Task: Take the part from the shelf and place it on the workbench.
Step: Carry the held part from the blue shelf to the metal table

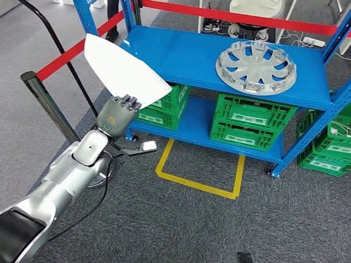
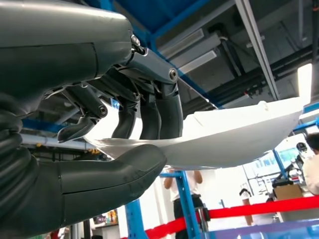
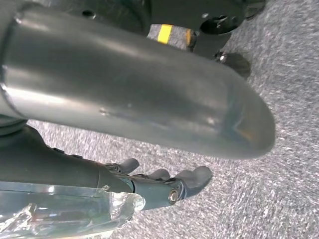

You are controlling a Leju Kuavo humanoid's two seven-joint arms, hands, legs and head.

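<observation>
A flat white panel part (image 1: 124, 71) is held up in front of the blue shelf's (image 1: 182, 55) left end. My left hand (image 1: 118, 115) grips its lower edge. From the left wrist, the thumb (image 2: 112, 174) presses under the white panel (image 2: 240, 134) and the fingers (image 2: 150, 114) curl over it. My right hand (image 3: 112, 89) hangs above grey carpet, its fingers (image 3: 165, 184) stretched out and apart from the thumb, holding nothing.
A silver wheel cover (image 1: 255, 67) lies on the shelf's upper level. Green crates (image 1: 248, 120) sit on the lower level and beside it (image 1: 327, 148). A yellow outline (image 1: 198, 183) marks the carpet. A barrier post (image 1: 45, 98) with red belt (image 1: 74, 52) stands at the left.
</observation>
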